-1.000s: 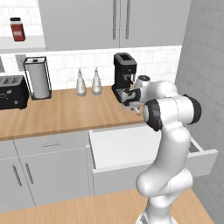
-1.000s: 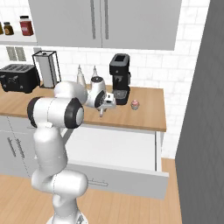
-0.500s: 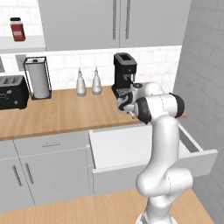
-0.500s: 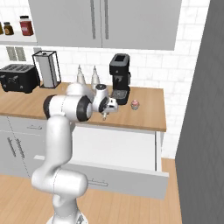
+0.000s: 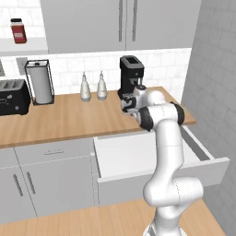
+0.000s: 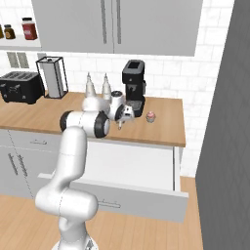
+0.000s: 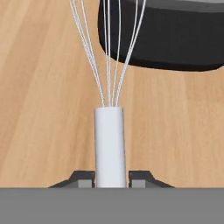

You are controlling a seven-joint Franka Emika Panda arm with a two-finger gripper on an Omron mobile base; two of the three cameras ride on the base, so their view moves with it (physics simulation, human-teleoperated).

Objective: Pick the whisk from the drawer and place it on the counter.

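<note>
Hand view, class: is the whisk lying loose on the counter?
No: the gripper clamps the whisk handle above the counter.

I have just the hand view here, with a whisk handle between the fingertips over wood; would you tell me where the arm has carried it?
Observer: The gripper hangs above the counter, just in front of the black coffee machine.
Operator: Thank you. Is the drawer open?
Observer: Yes, the drawer is pulled out below the counter edge, white interior showing.
Operator: Is anything else near the drop spot?
Observer: A small pink-topped cupcake sits on the counter on the coffee machine's side, apart from the gripper.
</note>
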